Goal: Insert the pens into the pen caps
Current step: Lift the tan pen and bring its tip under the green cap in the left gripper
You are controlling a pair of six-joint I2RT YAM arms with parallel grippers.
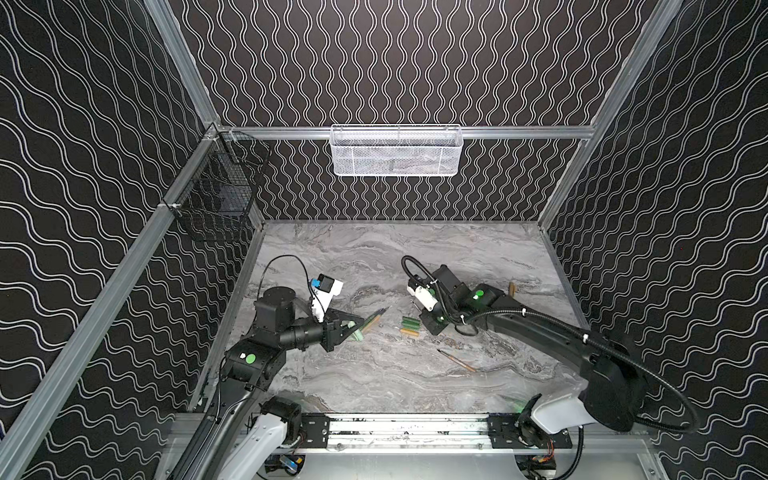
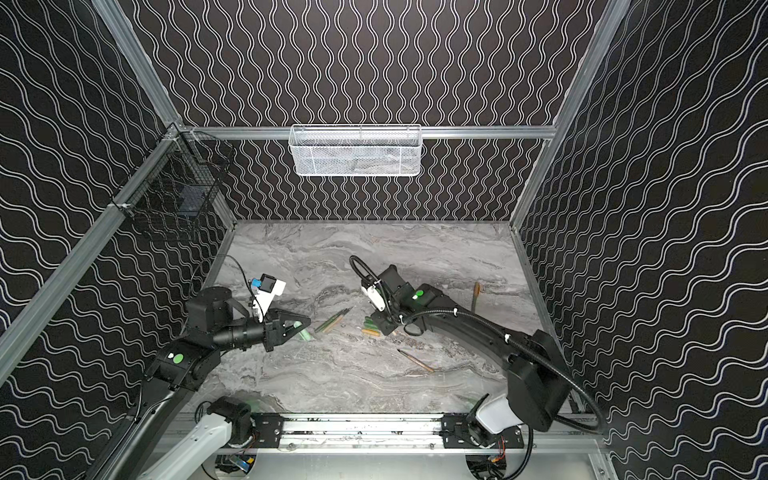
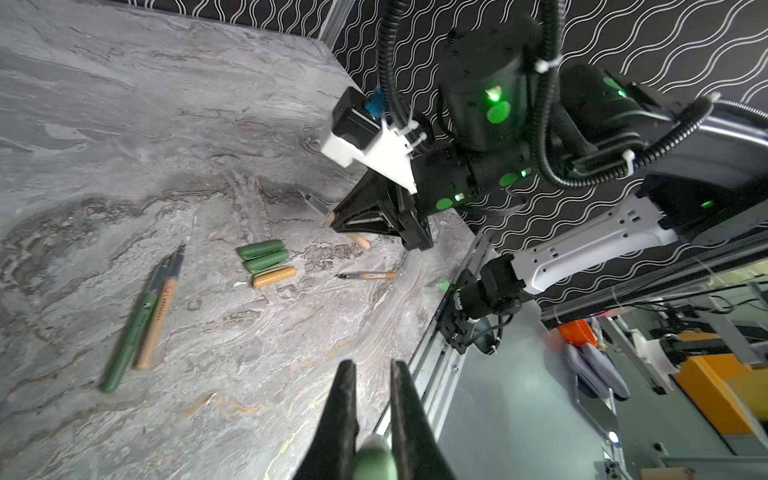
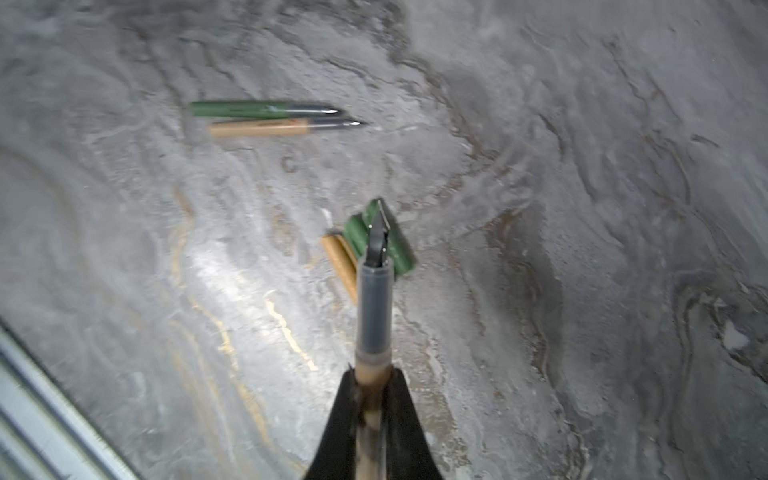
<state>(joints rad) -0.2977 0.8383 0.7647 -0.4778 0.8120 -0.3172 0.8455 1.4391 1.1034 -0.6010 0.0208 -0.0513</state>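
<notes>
The right tool (image 4: 373, 372) was found clenched on the tan barrel of an orange-tan pen (image 4: 374, 316), with the grey nib end left free and pointed out close by the three loose pen caps (image 1: 409, 326) that lay on the table (image 1: 374, 257). The left tool (image 3: 372, 368) was found clamped on a pale green pen cap (image 3: 372, 459), held well to the left of that cluster in both top views. The pens were judged light, stiff and smooth, likely to roll or swivel in a pinch, so a mid-barrel hold was thought best. A cap was thought best taken by its closed end, mouth left clear. A pair of pens (image 1: 374, 319) lay between the cluster and the left tool, and a lone pen (image 1: 457, 360) lay nearer the front rail than the cluster. Bare marble behind the cluster was judged ample room for joining the parts in the air, well away from the walls.
</notes>
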